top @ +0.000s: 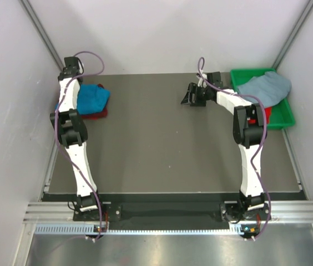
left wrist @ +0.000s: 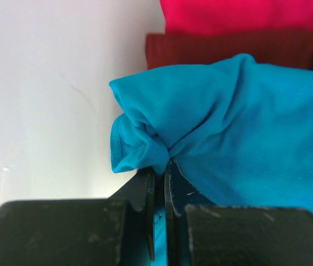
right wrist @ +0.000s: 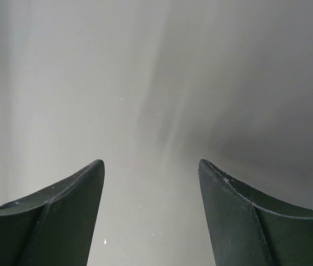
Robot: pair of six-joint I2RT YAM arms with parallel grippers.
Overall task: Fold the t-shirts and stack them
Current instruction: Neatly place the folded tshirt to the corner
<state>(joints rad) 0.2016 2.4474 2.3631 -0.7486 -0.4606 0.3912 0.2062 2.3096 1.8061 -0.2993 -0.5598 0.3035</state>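
**Left pinches turquoise, right stands open**

Top: the turquoise t-shirt [top: 92,98] sits far-left on a red t-shirt [top: 98,115]. The pale grey-blue t-shirt [top: 264,87] drapes the green bin [top: 281,119], just right of the right gripper [top: 191,95].

Left wrist: the left gripper [left wrist: 160,166], pressed together, pinches a turquoise fold. The cloth runs ahead-right.

Right wrist: jaws spread, empty.

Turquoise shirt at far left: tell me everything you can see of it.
Plain turquoise t-shirt, soft cloth, folded into a flat, roughly rectangular bundle. It sits at the far-left side of the table by the white wall, atop a maroon shirt and a red shirt. The left gripper has its fingers shut on a pinched fold at its edge. No print shows.
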